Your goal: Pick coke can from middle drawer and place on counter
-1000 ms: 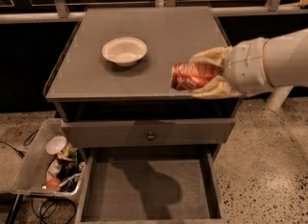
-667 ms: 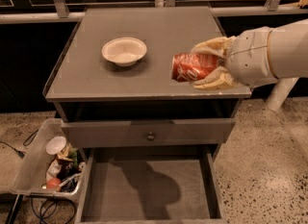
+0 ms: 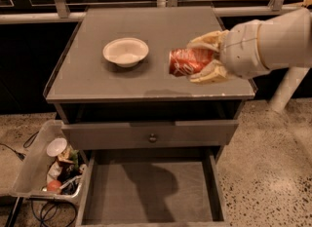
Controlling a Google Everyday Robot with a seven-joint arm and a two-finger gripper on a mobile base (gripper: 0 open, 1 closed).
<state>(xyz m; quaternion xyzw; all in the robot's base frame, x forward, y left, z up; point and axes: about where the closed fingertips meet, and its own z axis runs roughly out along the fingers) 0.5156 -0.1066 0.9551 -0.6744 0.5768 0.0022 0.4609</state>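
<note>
View from above and in front of the cabinet. The gripper [image 3: 199, 59] comes in from 3 o'clock on a thick white arm [image 3: 273, 41], and its two pale fingers [image 3: 208, 39] pinch the can [image 3: 183, 62] between them, one above and one below. The can lies on its side with its silvery end toward 9 o'clock. It hangs over the right part of the counter [image 3: 92, 82], apparently clear of the surface (a faint shadow falls near the front edge, at 7 o'clock of the can). A white bowl [image 3: 125, 51] stands on the counter at 9 o'clock of the can, near it but apart. At 6 o'clock of the counter sits a closed drawer front with a round knob [image 3: 152, 137]. Below that, the drawer [image 3: 190, 197] is pulled open, its floor bare. At 8 o'clock, beside the cabinet, a bin [image 3: 33, 170] holds mixed rubbish.
</note>
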